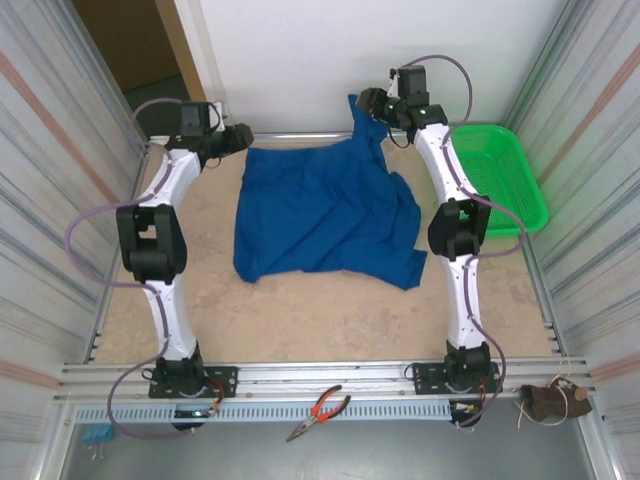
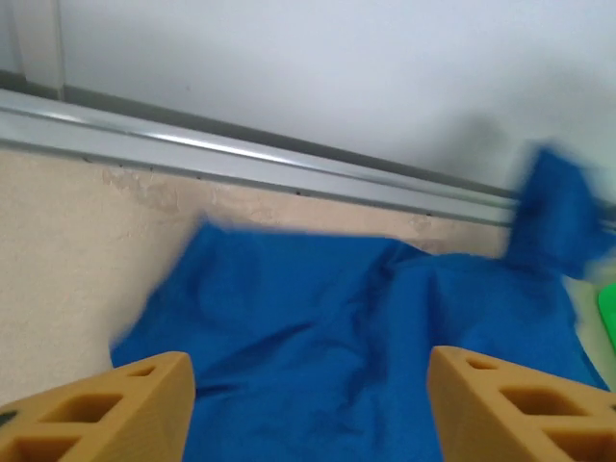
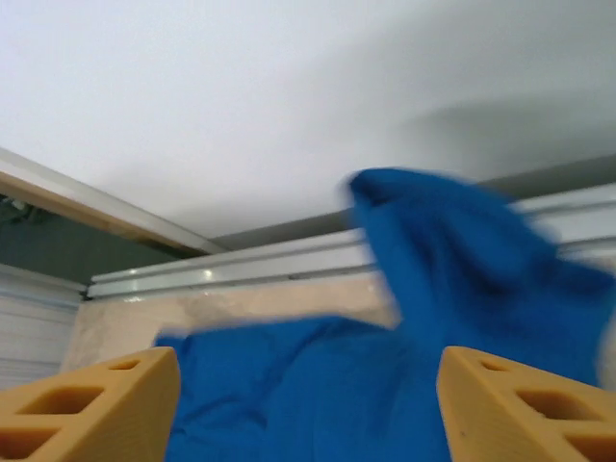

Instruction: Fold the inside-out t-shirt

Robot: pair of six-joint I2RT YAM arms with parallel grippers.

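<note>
Currently the inside-out t-shirt (image 1: 325, 215) is lying rumpled on the worktop (image 1: 300, 320), its far right corner standing up beside my right pincer (image 1: 370, 101). I am holding both pincers apart, my left pincer (image 1: 238, 138) by the far left edge, likely for spreading.

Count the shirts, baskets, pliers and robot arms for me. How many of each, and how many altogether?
Blue t-shirt: 1
Green basket: 1
Red-handled pliers: 1
Robot arms: 2 (left arm, right arm)
Total: 5
</note>
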